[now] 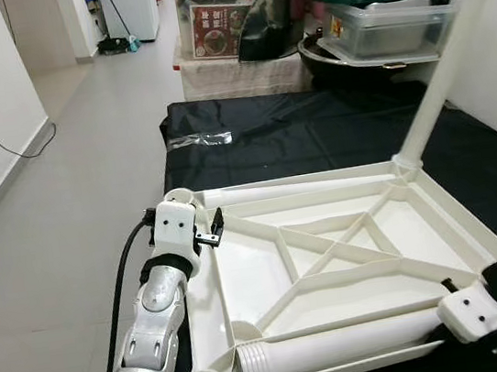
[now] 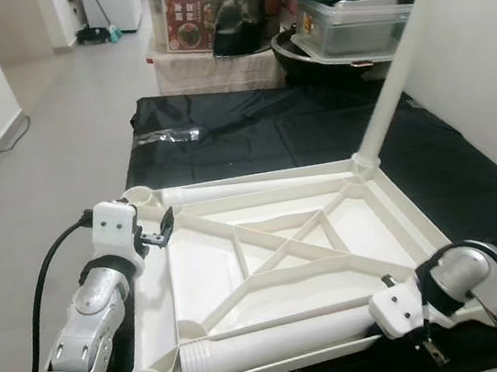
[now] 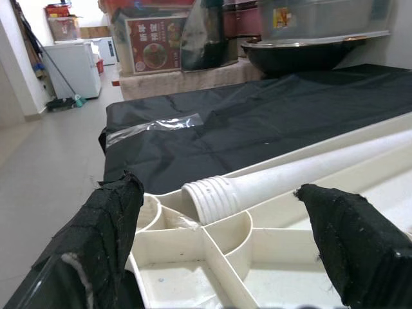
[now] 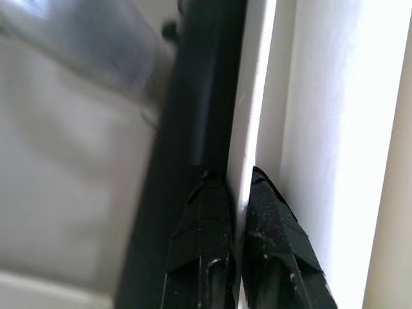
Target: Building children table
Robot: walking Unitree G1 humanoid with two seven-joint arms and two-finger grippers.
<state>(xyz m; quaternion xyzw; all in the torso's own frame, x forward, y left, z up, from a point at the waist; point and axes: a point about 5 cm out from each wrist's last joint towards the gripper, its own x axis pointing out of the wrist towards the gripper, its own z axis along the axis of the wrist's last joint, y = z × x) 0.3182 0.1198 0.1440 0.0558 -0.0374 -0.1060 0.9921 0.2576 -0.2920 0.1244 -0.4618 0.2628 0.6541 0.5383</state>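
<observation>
right gripper (image 4: pixel 237 193) pinched on tabletop (image 1: pixel 252 278) rim, left gripper (image 3: pixel 219 212) agape

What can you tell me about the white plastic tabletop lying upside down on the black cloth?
The white plastic tabletop lies underside up on the black cloth, showing raised ribs that cross diagonally and round corner sockets. One white leg stands upright in its far right corner; another loose leg lies along the near edge. The right gripper pinches its thin near rim; the left gripper hangs open at the far left corner.
</observation>
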